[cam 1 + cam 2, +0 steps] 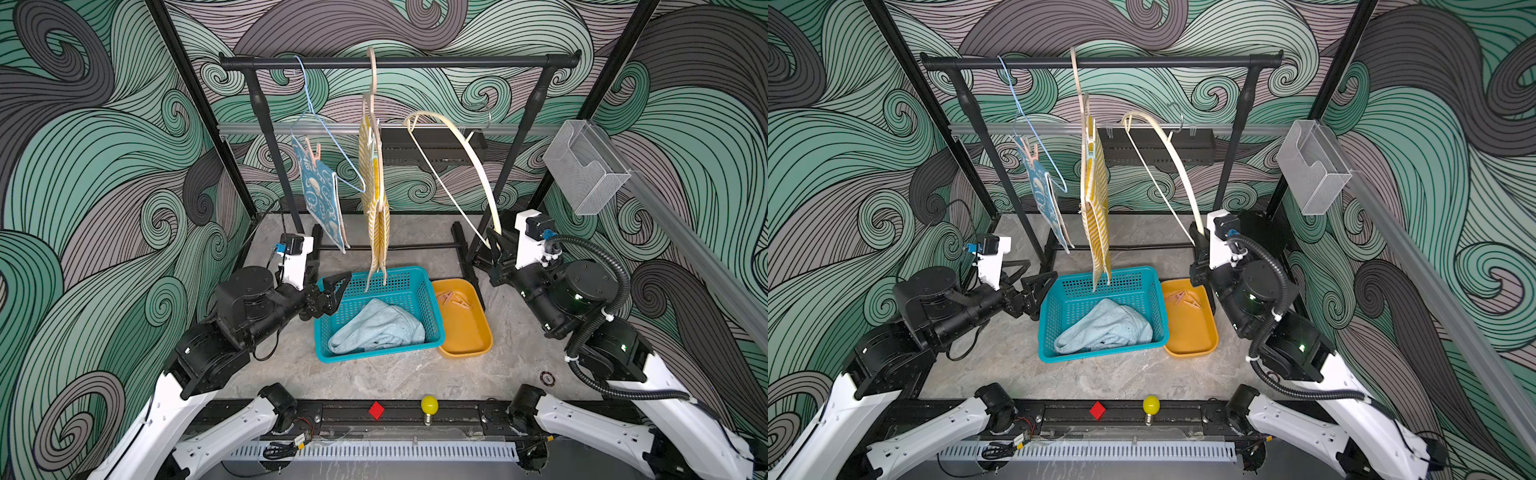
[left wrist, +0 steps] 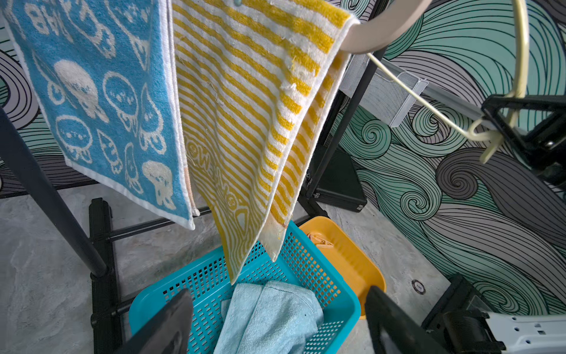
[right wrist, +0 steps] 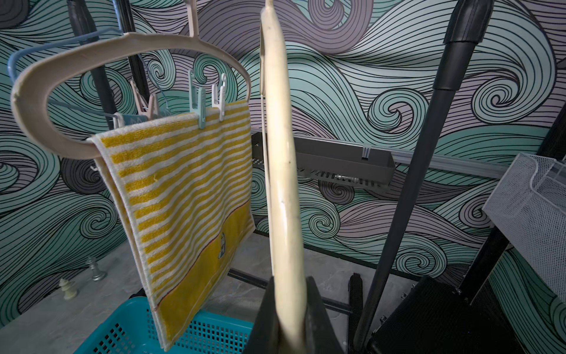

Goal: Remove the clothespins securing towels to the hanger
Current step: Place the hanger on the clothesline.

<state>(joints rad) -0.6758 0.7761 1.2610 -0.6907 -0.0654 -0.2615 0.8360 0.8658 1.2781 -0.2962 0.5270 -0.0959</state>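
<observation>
Counting the hangers gave three: a blue hanger (image 1: 332, 137) at left and a beige hanger (image 3: 92, 52) in the middle, both hooked on the black rail (image 1: 399, 62), and a cream hanger (image 1: 469, 149) tilted at right. Whether the cream hanger's hook was caught on anything could not be told.

Three towels were present:
- the bunny towel (image 1: 320, 195) on the blue hanger
- the striped towel (image 3: 183, 184) on the beige hanger
- the pale-blue towel (image 1: 376, 328), loose in the teal basket (image 1: 399, 282)

Four clothespins were clipped on: two pink pegs (image 1: 312, 151) on the bunny towel's top edge, and one teal peg (image 3: 197, 101) and one white peg (image 3: 221, 98) side by side on the striped towel's top edge. The tray pegs (image 1: 455, 300) lay in the orange tray (image 1: 465, 332), which touched the basket's right side; their count could not be read.

The left gripper (image 1: 338, 293) stood released, jaws wide, high above the basket's left rim. All four clipped pegs sat higher and farther than it, the pink pair nearest. The right gripper (image 3: 289, 288) was clenched on the cream hanger's lower end. The teal and white pegs lay to its left, higher and well apart.

The striped towel's lower corner hung just over the basket's far rim. An open gap separated the striped towel from the cream hanger. The rack's left post stood just beside the bunny towel. Bare tabletop lay on the near side of basket and tray
</observation>
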